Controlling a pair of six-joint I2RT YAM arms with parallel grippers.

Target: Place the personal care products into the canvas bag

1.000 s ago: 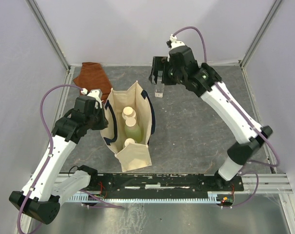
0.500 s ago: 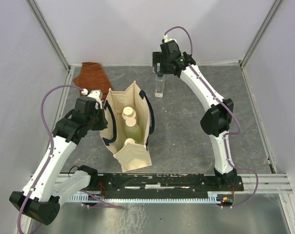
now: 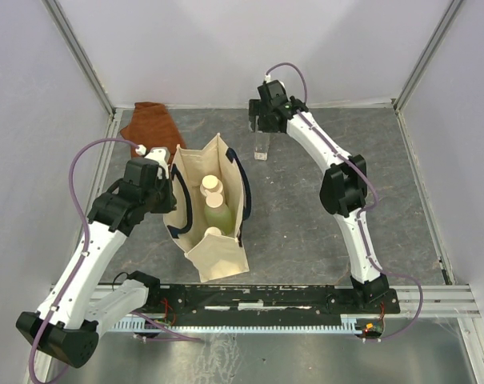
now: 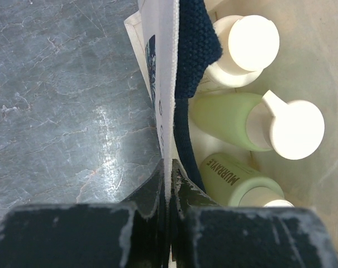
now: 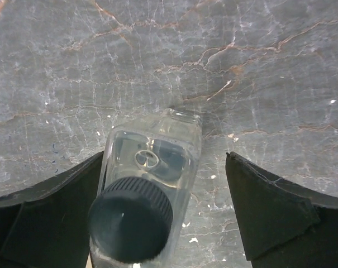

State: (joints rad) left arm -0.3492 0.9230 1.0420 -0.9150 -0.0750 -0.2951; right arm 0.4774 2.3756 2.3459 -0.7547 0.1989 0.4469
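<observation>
The fingers of the right pincer (image 5: 163,167) are kept apart. The slim clear bottle (image 5: 151,187) is seen upright between them, just beside one finger and apart from the other. The left pincer (image 4: 167,180) is clamped on the rim of the canvas bag (image 4: 157,67). Beside it, inside the bag, the cream bottle (image 4: 238,53) and two pale green bottles (image 4: 230,120) are seen.

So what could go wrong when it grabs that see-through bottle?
The clear bottle sits nearer one finger of the open right gripper, so closing might tip it over.
The canvas bag already holds three bottles, so this one might bump their caps going in.
The left gripper pinches only the bag's rim; that could slip.
</observation>
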